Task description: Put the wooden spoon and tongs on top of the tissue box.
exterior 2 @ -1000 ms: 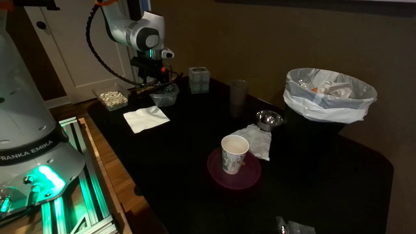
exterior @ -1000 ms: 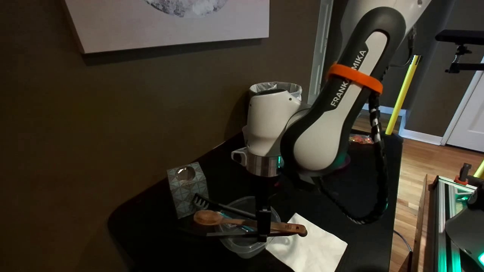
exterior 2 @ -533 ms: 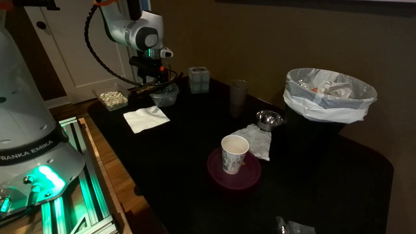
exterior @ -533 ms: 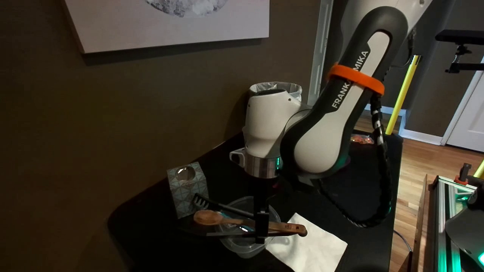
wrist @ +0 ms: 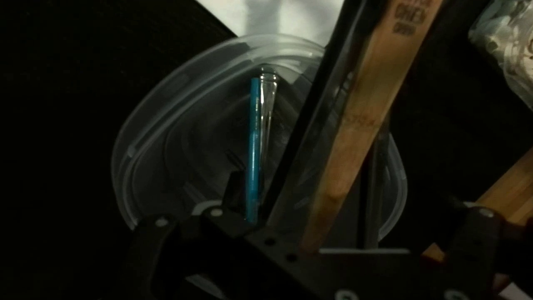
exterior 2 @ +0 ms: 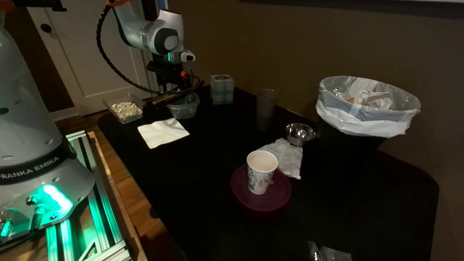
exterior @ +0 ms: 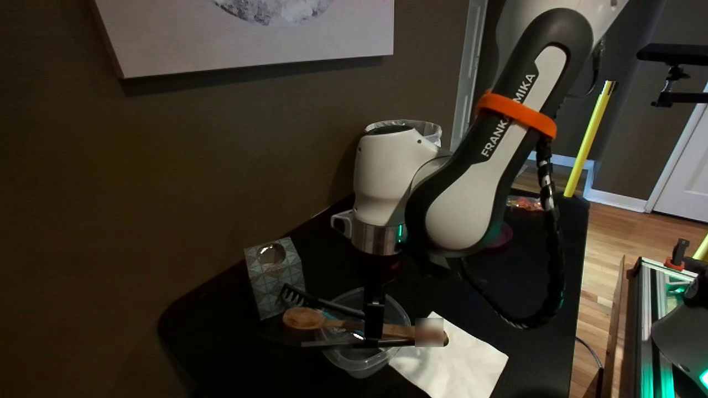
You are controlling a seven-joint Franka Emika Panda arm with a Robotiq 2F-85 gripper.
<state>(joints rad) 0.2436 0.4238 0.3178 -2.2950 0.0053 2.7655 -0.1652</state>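
Here's the hand (exterior: 374,331), pointing straight down, right over the clear container (exterior: 357,364); a dark finger crosses in front of the wooden spoon (exterior: 345,325), and the hand is loose, not clenched on anything, though how wide the fingers stand I cannot tell, the fingertips being lost in the gloom even in the wrist view; the spoon itself stretches across the container, rounded head over towards the tissue box (exterior: 271,287), handle end out above the white napkin (exterior: 462,362), that end blurred; and the tongs (exterior: 326,304), they're right in there with it, one dark arm with a toothed end behind the spoon, a slim dark length on the near side; those teeth overlap the box's lower edge in an exterior view, though touching or apart I can't call; the box stands upright on the desk (exterior 2: 195,203), near the container, in both exterior views; over to the wrist view, and a thin blue-green rod (wrist: 253,146) sits inside the container, a clear handle (wrist: 268,89) right alongside, the spoon's printed wood slanting past; out wide in an exterior view, a clear tub (exterior 2: 128,119) of pale pieces (exterior 2: 125,108) sits near the napkin; further along, a paper cup (exterior 2: 259,177) stands on a maroon plate (exterior 2: 250,203), a metal bowl (exterior 2: 299,140) sits by crumpled paper (exterior 2: 290,161), and a white-lined bin (exterior 2: 348,152) rises just beyond.
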